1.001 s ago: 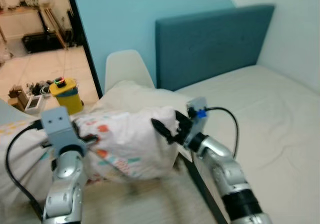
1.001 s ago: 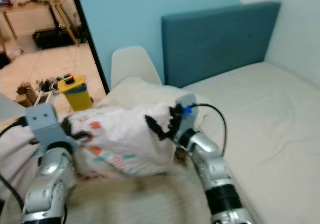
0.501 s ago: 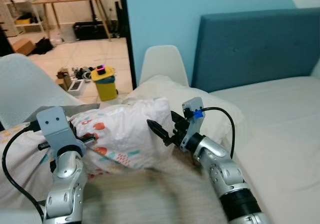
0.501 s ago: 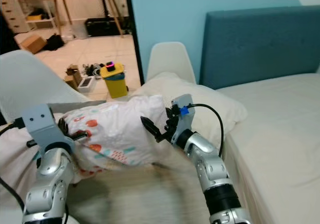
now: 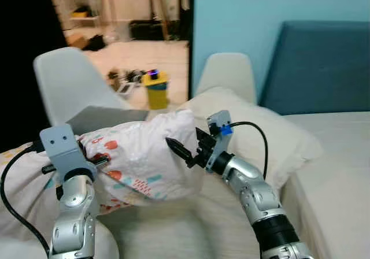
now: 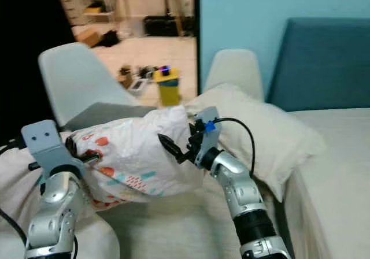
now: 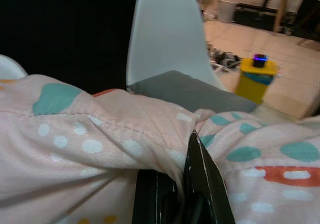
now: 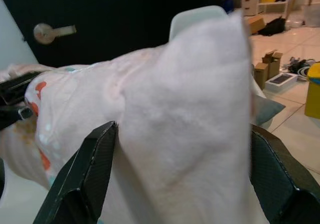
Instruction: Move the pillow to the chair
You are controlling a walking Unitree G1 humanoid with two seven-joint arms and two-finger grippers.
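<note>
A white pillow (image 5: 144, 161) printed with red, teal and orange shapes hangs from my left gripper, above the bedding. My left gripper (image 5: 97, 162) is shut on its middle; in the left wrist view the fabric bunches over the black fingers (image 7: 202, 179). My right gripper (image 5: 184, 143) is open around the right end, and the pillow (image 8: 185, 114) sits between its spread fingers (image 8: 90, 169). A white chair (image 5: 66, 82) with a grey seat cushion (image 5: 110, 117) stands just behind the pillow, to the left.
A second white chair (image 5: 230, 74) stands against the blue wall, behind a plain cream pillow (image 5: 260, 132). The blue headboard (image 5: 324, 68) and bed (image 5: 341, 178) lie to the right. A yellow bin (image 5: 155, 90) stands on the tiled floor past the doorway.
The camera has swung left, bringing the chair with the grey cushion into view. Only the left gripper holds the printed pillow.
</note>
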